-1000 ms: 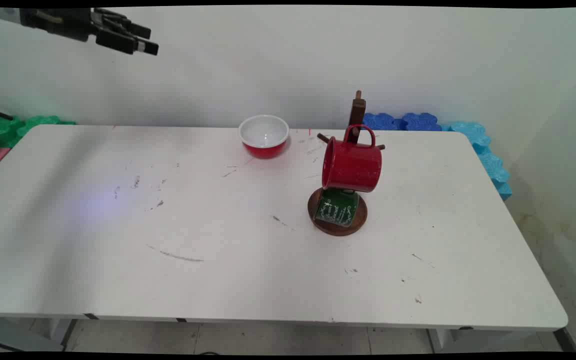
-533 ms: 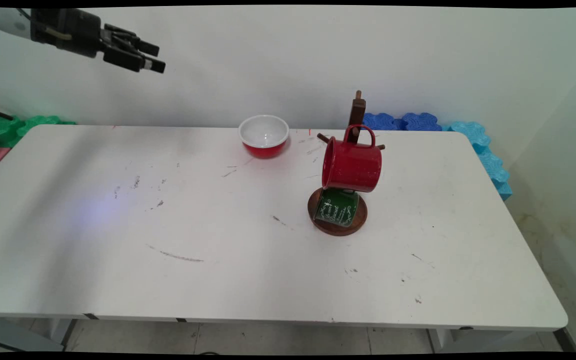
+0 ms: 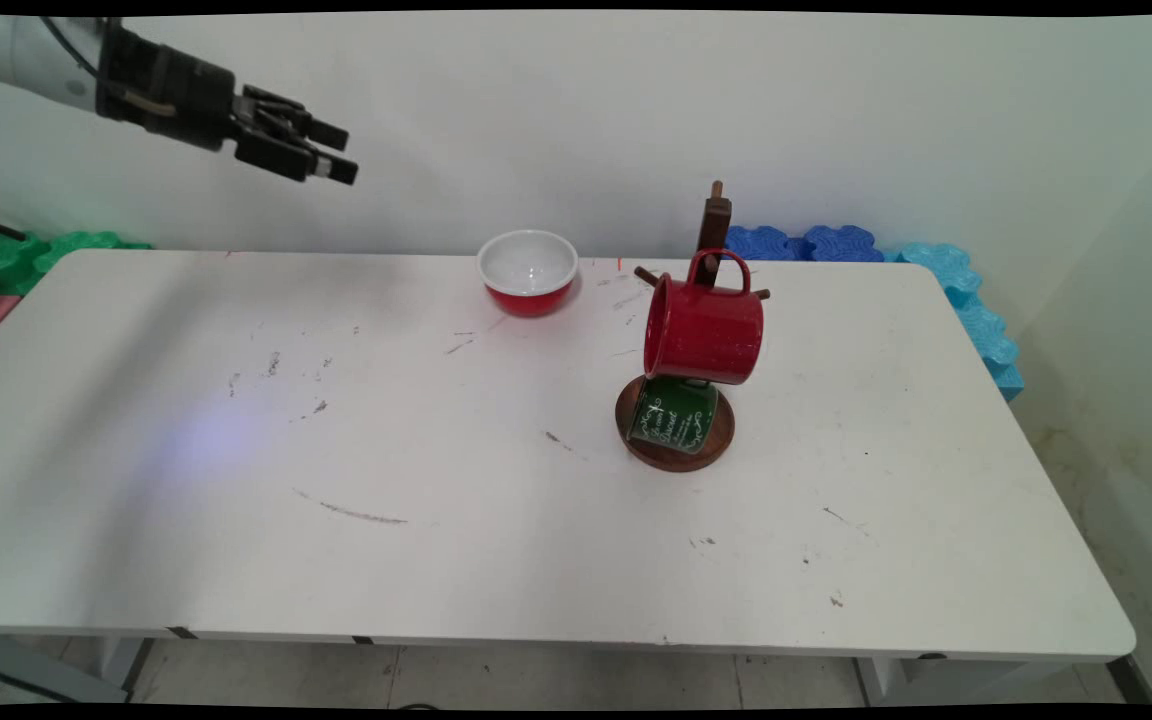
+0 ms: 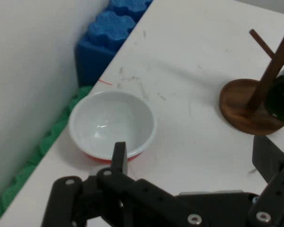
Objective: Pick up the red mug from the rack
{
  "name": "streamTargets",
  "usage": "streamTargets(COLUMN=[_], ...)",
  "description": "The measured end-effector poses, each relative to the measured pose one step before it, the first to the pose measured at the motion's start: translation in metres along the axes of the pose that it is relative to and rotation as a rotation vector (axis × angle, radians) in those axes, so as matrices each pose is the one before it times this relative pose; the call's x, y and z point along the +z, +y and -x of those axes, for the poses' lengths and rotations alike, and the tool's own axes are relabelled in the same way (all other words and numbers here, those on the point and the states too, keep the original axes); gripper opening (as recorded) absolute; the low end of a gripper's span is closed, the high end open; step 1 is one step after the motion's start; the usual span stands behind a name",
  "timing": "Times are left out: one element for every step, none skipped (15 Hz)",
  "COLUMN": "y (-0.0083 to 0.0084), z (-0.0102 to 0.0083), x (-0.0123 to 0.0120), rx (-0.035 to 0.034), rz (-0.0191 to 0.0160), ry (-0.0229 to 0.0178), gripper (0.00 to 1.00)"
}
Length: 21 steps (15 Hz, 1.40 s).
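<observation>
A red bowl point(image 3: 528, 272) point(image 4: 112, 125), white inside, sits upright near the table's far edge.

- Black two-finger hand point(image 3: 331, 153) on a white arm point(image 3: 26, 62).
- Bowl point(image 3: 528, 272), red outside, white inside.
- Glossy red enamel mug point(image 3: 704, 331).
- Dark green mug point(image 3: 674, 414) with pale scrolled lettering.
- Dark brown wooden mug stand point(image 3: 715, 222).
- White surface point(image 3: 436, 560) with grey scuffs.
- Blue foam blocks point(image 3: 802, 243); green ones point(image 3: 36, 250).

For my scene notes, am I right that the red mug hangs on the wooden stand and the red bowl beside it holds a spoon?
Not quite: the red bowl is empty, as the hand view shows. The red mug does hang on the wooden stand, and the bowl does stand beside it.
</observation>
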<state>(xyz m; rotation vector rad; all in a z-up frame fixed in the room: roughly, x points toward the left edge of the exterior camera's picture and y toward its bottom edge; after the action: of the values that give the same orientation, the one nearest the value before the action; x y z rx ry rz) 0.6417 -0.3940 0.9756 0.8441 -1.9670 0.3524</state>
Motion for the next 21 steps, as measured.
streamTargets(y=[0.00417,0.00249,0.00357,0.00367,0.0041,0.00427,0.00404,0.00262,0.00498,0.00427,0.00305,0.00441,0.00302,0.00454,0.00495,0.00505,0.00429,0.00287,0.00431,0.00285,0.00421], z=[0.00161,0.00092,0.0012,0.00108,0.00119,0.00105,0.00052,0.00028,0.00012,-0.00016,-0.0001,-0.0004,-0.00025,-0.00045,-0.00053,-0.00044,-0.00036,-0.00021,-0.00035,-0.00023,-0.00025], x=[0.00588,0.00368,0.00555,0.00586,0.00666,0.00707,0.00633,0.00418,0.00748,0.0063,0.00444,0.00639,0.00438,0.00676,0.00765,0.00779,0.00657,0.00442,0.00651,0.00424,0.00629], rx=[-0.00471,-0.00296,-0.00409,-0.00424,-0.00476,-0.00478,-0.00381,-0.00295,-0.00548,-0.00484,-0.00368,-0.00536,-0.00401,-0.00657,-0.00751,-0.00848,-0.00743,-0.00469,-0.00721,-0.00475,-0.00706], rz=[0.01154,0.0067,0.0098,0.00976,0.01052,0.01156,0.01048,0.007,0.013,0.01078,0.00776,0.01059,0.00741,0.0109,0.01245,0.01269,0.01064,0.00743,0.01117,0.00739,0.01084], ry=[-0.00213,-0.00106,-0.00161,-0.00103,-0.001,-0.00063,0.00007,0.00031,0.00082,0.00116,0.00078,0.00159,0.0012,0.0016,0.00175,0.00149,0.00104,0.00043,0.00091,0.00066,0.00066], gripper=[1.0,1.0,1.0,1.0,1.0,1.0,1.0,1.0,1.0,1.0,1.0,1.0,1.0,1.0,1.0,1.0,1.0,1.0,1.0,1.0,1.0])
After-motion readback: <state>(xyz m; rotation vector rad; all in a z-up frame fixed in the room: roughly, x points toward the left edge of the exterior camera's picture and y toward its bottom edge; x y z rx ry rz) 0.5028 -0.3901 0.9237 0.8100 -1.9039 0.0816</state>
